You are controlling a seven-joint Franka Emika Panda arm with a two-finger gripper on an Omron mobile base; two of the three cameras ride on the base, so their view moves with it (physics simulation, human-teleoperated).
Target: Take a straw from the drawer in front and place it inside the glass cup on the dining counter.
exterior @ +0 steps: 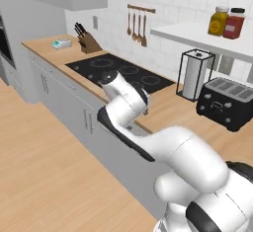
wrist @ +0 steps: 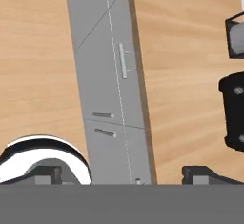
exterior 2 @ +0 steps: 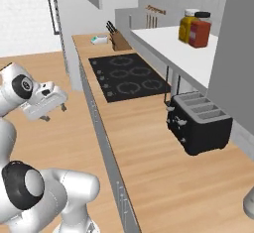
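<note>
Still shut, light-grey wide drawer [wrist: 114, 75] below end effector [exterior 2: 53, 109], fingers spread, empty; straw likely light, slippery — pinch mid-length

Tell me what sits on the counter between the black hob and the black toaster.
In the left base view, a paper towel holder stands between the hob and the toaster.

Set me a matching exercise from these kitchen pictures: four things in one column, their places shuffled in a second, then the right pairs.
Things:
1. toaster
2. knife block
3. two jars
4. gripper

Places:
A. on the white shelf
B. over the wood floor, in front of the cabinets
C. counter, past the hob's far end
D. counter, at the hob's near end

Pairs: 1-D, 2-C, 3-A, 4-B
</note>
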